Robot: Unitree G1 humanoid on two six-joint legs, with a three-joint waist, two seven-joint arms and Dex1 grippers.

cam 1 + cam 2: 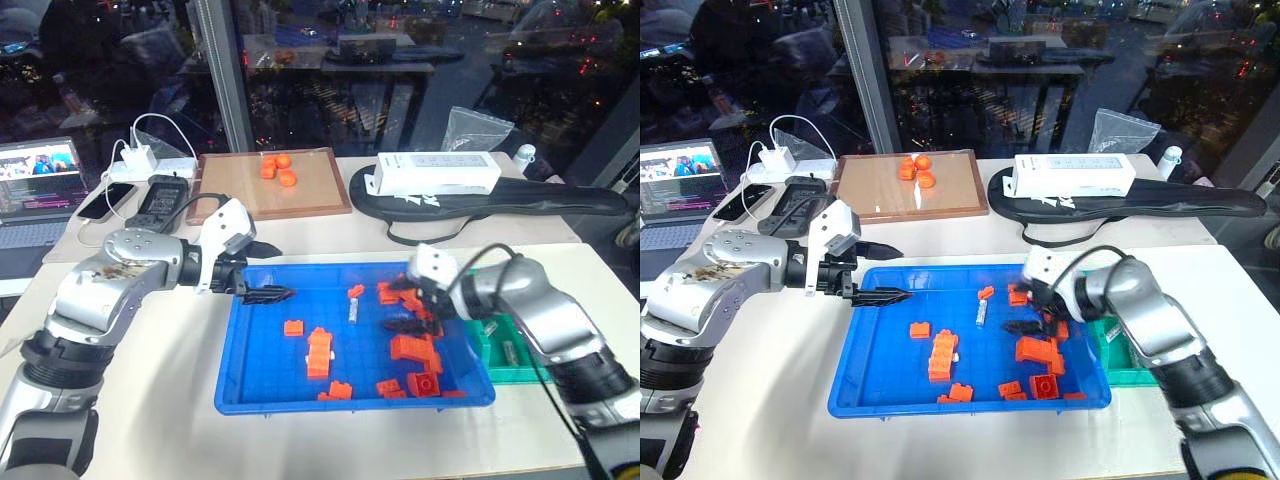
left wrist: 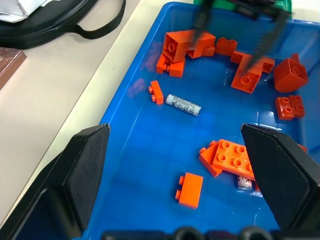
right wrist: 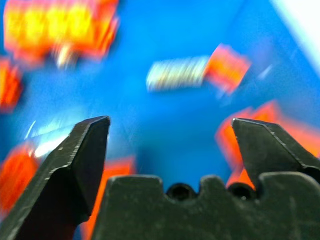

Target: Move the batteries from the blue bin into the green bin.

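Blue bin on the table, strewn with orange bricks. One battery lying loose near the bin's middle; another tucked against a brick. Green bin touching the blue bin's right side. Left gripper spread wide, empty, above the bin's left rim. Right gripper released, empty, over the bricks at right.
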